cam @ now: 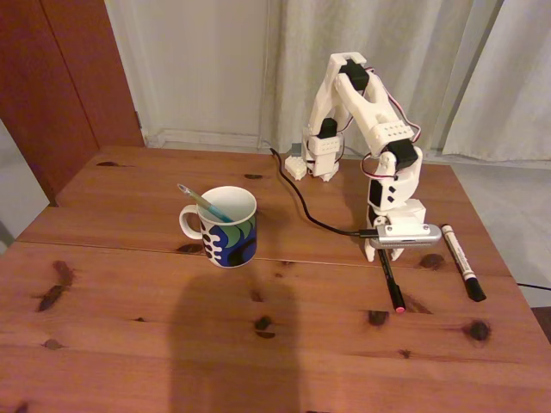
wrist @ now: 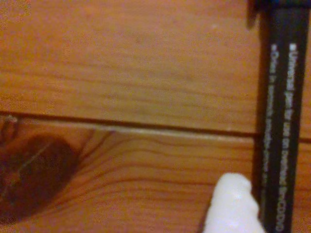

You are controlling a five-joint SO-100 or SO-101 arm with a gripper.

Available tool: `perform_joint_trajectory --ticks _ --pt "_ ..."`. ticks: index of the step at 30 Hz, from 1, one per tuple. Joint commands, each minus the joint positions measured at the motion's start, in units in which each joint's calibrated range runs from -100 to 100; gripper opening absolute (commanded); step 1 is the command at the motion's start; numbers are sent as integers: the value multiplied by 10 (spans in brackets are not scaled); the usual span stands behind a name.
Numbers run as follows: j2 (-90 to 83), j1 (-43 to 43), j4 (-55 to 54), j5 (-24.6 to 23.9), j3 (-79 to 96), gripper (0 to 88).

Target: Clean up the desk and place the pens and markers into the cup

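On the right of the reddish-brown desk [cam: 129, 301] my gripper [cam: 381, 252] is lowered onto the top end of the thin black pen [cam: 392, 284], whose red-pink tip points toward the front. In the wrist view the black pen [wrist: 282, 121] runs down the right side, flat on the desk, with one white fingertip [wrist: 232, 204] against its left side. The other finger is hidden, so the grip is unclear. A white marker with a black cap [cam: 461, 261] lies just right of the gripper. The patterned cup [cam: 225, 237] stands left of centre with a teal pen [cam: 200, 200] inside.
A black cable [cam: 301, 202] trails across the desk from the arm's base [cam: 320, 159] to the silver wrist camera [cam: 409, 232]. Curtains hang behind the desk. A plank seam [wrist: 146, 130] and a dark knot [wrist: 34, 179] show in the wrist view.
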Motion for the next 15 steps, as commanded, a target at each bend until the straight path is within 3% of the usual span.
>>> perform_joint_trajectory --ticks 1,4,8,15 --pt "4 -2 -20 4 -24 169" --pt "10 0 -53 4 -16 149" --pt "11 2 -66 4 -15 9" --pt "2 7 -66 2 -15 9"
